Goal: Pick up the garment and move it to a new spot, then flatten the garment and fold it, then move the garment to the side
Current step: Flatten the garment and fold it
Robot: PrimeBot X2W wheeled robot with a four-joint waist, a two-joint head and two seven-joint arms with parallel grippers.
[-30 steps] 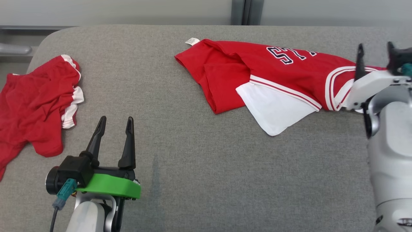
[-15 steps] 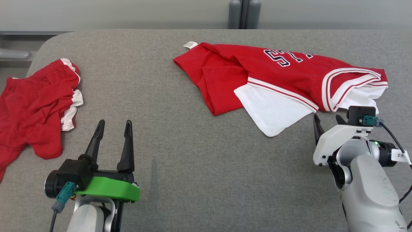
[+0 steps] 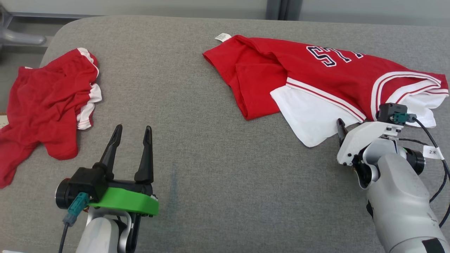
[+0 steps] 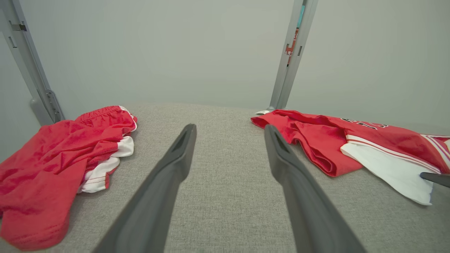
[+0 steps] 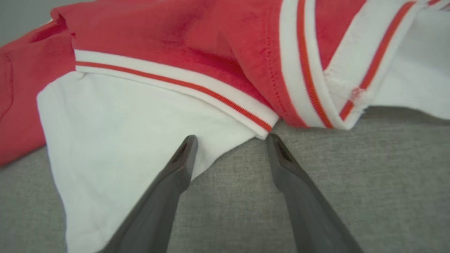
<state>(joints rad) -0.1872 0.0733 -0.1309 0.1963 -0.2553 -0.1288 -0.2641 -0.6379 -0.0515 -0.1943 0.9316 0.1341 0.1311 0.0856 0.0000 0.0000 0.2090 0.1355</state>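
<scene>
Your right gripper (image 5: 230,138) has its jaws spread at the white sleeve (image 5: 123,116) of the jersey (image 3: 327,80); slip one under its edge, then pinch.

Jersey (image 3: 316,75) lies back-R on table (image 3: 218,168), shorts (image 3: 45,105) at L edge, well apart.

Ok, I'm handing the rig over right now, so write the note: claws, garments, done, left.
Left claw: open, empty, above the grey surface between the garments.
Right claw: open, tips at the white panel edge of the jersey, gripping nothing.
The jersey lies rumpled far right; red shorts bunched far left.
Done: no fold visible.
Left: grasp, flatten, fold, move aside.
</scene>
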